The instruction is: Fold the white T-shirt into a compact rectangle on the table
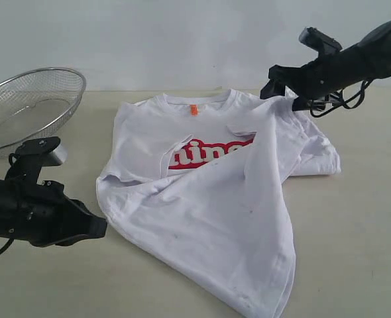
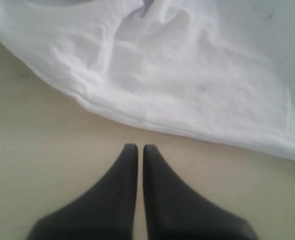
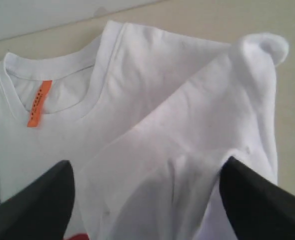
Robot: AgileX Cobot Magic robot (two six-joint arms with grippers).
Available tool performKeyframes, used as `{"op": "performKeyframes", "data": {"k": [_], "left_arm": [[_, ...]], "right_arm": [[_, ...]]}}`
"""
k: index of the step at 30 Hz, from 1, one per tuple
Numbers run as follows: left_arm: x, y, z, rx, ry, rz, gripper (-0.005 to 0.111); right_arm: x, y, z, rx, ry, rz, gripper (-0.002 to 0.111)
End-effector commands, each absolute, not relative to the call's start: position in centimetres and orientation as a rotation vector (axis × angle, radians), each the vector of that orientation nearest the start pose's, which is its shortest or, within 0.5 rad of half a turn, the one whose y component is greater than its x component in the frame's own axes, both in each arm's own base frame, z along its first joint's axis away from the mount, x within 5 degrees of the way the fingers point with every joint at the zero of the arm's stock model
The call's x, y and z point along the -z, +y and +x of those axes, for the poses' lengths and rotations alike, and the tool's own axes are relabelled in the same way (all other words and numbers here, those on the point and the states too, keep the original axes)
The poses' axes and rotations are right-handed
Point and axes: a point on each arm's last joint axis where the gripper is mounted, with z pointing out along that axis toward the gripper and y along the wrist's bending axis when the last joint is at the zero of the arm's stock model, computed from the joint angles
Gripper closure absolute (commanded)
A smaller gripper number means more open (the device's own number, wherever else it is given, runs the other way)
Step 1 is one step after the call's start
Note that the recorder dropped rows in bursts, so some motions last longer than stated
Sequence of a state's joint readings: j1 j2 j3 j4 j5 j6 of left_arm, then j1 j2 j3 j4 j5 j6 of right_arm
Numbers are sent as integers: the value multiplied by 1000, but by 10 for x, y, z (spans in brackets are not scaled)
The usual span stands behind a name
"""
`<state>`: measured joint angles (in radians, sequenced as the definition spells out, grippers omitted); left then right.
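Folding barely begun, one loose flap laid

The shirt (image 1: 212,189) lies on the tabletop (image 1: 361,238), collar far. A big flap (image 1: 248,245) runs slantwise from the near edge to the far-right shoulder, hiding part of the red lettering (image 1: 205,152). It is wrinkled and uneven, no rectangle yet. Sleeves and squaring-up look undone. The right pincer (image 3: 147,167) hangs over that shoulder, spread wide, gripping nothing. The left pincer (image 2: 140,148) is clenched and empty, just beside the near-left hem
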<state>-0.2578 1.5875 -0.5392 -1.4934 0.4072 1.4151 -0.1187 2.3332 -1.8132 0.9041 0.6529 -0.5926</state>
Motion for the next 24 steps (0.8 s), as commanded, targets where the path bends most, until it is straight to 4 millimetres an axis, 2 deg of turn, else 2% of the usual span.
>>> {"op": "performKeyframes", "data": {"k": [1,3,5,8,10,12,15,17,21,24], "left_arm": [[-141,-101,232,658,2548,387,102],[-141,-101,232,658,2548,387,102],[-141,-101,232,658,2548,387,102],[-141,-101,232,660,2548,388,102],[-141,-101,232,660,2548,388,102],[-141,-101,232,660,2548,388,102],[-141,-101,232,658,2548,387,102],[-141,-101,232,658,2548,387,102],[-141,-102,231,674,2547,393,102],[-141,-102,231,666,2539,421,102]], "right_arm": [[-176,-18,519,-642,2352,125,46],[-181,-18,519,-619,2368,94,51],[-182,-21,518,-577,2407,87,51],[-177,-31,512,-404,2553,77,51],[-176,-33,507,-374,2627,76,52],[-177,-32,503,-383,2675,56,59],[-175,-32,501,-392,2707,30,83],[-174,-31,499,-400,2723,22,92],[-171,-24,479,-524,2922,-107,82],[-171,-23,477,-542,2928,-159,93]]}}
